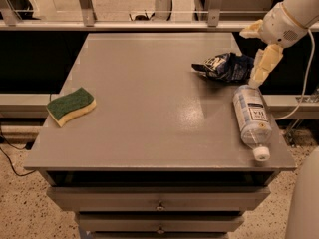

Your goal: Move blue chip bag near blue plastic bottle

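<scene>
The blue chip bag (224, 66), dark blue crumpled foil with white print, lies on the grey table (149, 98) at the far right. Just in front of it, the blue plastic bottle (252, 116) lies on its side, white cap toward the front edge; its base almost touches the bag. My gripper (252, 56) hangs at the table's right edge, just right of the bag, open and empty. One cream finger (251, 30) points left above the bag and the other (264, 63) points down beside the bottle's base.
A green-and-yellow sponge (71, 105) lies near the table's left edge. A rail with posts (149, 24) runs behind the table. Drawers (159, 200) sit under the front edge. A white cable (304, 83) hangs to the right.
</scene>
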Available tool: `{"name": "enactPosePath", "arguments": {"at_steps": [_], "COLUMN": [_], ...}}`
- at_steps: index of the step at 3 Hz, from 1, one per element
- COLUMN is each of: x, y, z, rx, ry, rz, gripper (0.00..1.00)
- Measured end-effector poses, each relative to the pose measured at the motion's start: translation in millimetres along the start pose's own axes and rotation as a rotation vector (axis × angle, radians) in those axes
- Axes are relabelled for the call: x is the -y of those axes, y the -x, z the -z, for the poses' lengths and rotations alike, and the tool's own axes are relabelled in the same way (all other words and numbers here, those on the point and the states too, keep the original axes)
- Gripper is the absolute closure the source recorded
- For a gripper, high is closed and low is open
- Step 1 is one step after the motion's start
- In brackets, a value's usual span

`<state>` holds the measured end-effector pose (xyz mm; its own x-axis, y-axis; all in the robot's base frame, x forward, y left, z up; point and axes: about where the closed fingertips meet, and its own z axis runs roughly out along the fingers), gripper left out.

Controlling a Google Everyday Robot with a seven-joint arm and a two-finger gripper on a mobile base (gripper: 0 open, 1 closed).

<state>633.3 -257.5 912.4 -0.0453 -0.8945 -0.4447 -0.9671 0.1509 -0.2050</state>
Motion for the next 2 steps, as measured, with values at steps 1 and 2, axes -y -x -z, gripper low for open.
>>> {"name": "enactPosePath", "arguments": {"at_steps": [1, 2], "x": [-8, -9], "y": [-19, -41], "z": [10, 36], "rx": [0.080, 0.216], "ry": [-0.003, -0.049], "rz": [-0.086, -0.163], "gripper": [0.00, 0.00]}}
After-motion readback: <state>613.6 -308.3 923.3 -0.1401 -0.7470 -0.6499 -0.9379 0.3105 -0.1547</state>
